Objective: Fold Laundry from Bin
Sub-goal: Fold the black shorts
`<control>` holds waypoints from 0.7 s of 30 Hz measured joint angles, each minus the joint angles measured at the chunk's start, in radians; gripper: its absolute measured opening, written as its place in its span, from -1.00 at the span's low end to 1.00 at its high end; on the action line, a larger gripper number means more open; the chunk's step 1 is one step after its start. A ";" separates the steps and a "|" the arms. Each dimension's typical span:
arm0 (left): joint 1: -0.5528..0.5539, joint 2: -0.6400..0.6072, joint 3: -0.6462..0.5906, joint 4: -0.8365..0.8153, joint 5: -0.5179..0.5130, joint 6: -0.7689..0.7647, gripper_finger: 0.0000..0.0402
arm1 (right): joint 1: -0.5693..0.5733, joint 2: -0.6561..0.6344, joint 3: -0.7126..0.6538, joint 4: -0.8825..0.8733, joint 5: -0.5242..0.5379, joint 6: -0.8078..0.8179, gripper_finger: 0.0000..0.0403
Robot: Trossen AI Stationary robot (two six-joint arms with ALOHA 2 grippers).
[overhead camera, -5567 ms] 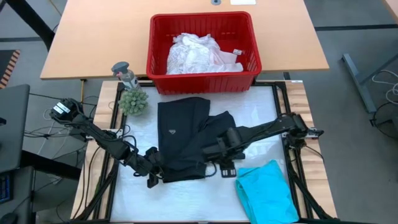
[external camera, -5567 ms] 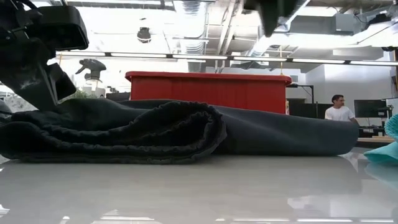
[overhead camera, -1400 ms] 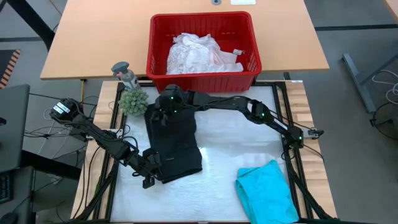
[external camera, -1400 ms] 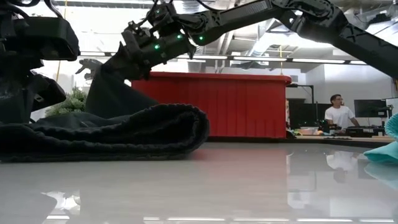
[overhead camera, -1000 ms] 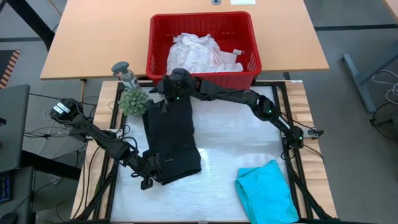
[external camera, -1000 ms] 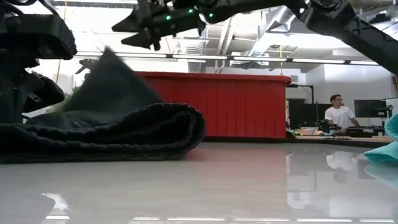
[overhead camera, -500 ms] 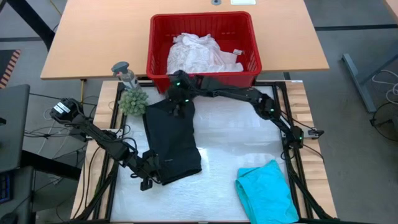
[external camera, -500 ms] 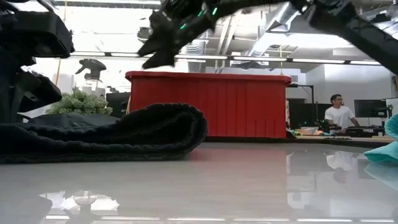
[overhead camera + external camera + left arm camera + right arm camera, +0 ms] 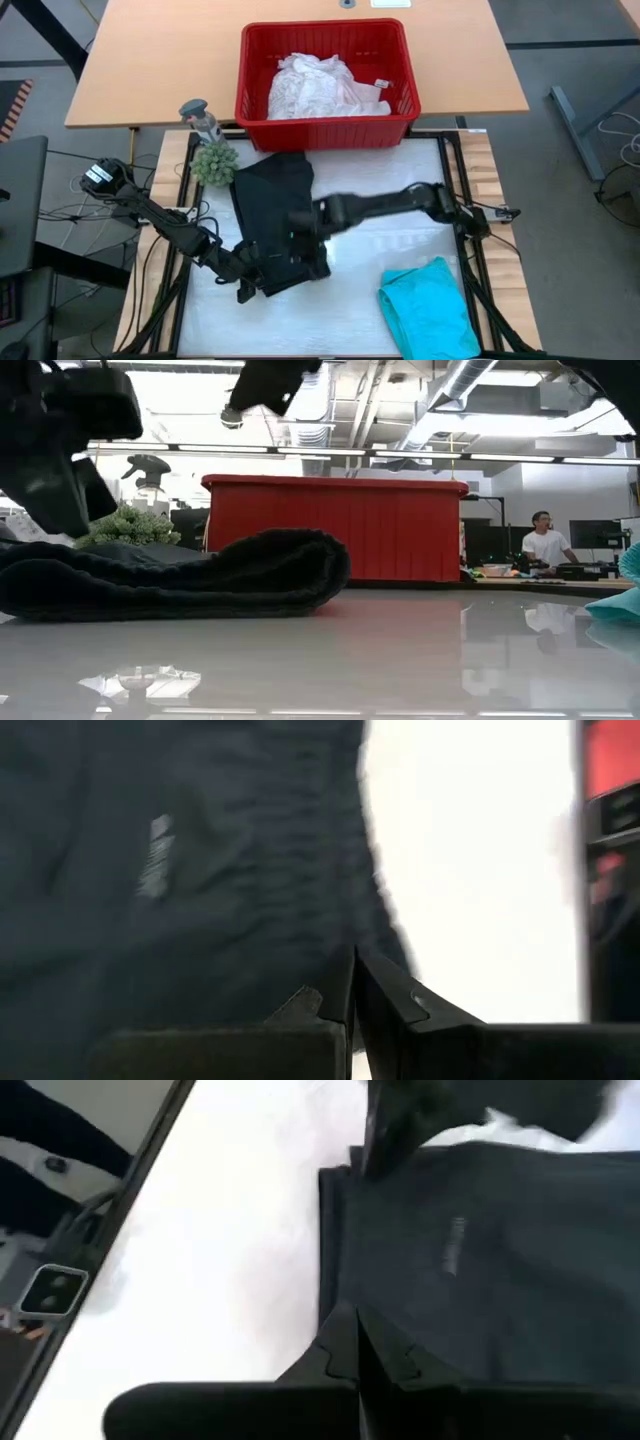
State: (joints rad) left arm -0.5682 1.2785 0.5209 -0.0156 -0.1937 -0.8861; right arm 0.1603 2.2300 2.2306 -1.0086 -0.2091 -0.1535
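Observation:
The black garment [image 9: 275,215] lies folded on the white mat [image 9: 390,250], a thick rolled fold [image 9: 300,565] at its right side. My left gripper [image 9: 247,287] is shut at the garment's near-left corner. My right gripper [image 9: 300,238] is shut and hangs above the garment's near half, clear of it in the low view [image 9: 265,385]. A teal garment [image 9: 430,305] lies at the mat's near right. The red bin [image 9: 410,95] stands beyond the mat, with white lacy laundry [image 9: 315,85] inside. My left gripper has its shut fingertips [image 9: 352,982] at the black garment's near-left edge, slanting down from the table's left. I cannot tell whether they touch the cloth.
A spray bottle [image 9: 200,118] and a small green plant [image 9: 213,160] stand at the mat's far left corner. Bare white mat lies between the black and teal garments. The bin rests on a wooden table [image 9: 150,60]. A person [image 9: 545,535] sits far behind.
My right gripper, open above the garment's far end by the bin, has swung toward the table's near edge, tipped downward and shut over the garment's near half. The lifted far part of the black garment has dropped flat onto the rest.

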 joint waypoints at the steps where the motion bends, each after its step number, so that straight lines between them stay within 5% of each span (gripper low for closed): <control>1: 0.000 0.000 0.002 0.015 0.000 -0.016 -1.00 | 0.010 0.013 -0.021 0.047 0.005 0.018 -0.92; 6: 0.000 -0.003 0.073 -0.023 0.038 -0.045 -1.00 | 0.030 0.015 -0.147 0.270 0.032 0.124 -0.92; 14: -0.009 -0.004 0.303 -0.644 0.039 -0.057 -1.00 | 0.043 0.015 -0.288 0.566 0.072 0.276 -0.92; 17: -0.009 -0.004 0.350 -0.761 0.014 -0.038 -1.00 | 0.071 0.017 -0.317 0.635 0.081 0.278 -0.91; 21: -0.022 -0.012 0.356 -0.781 0.014 -0.003 -1.00 | 0.104 0.016 -0.323 0.717 0.137 0.240 -0.60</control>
State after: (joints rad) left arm -0.5906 1.2667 0.8772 -0.7965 -0.1800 -0.8887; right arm 0.2643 2.2464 1.9072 -0.2916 -0.0718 0.0866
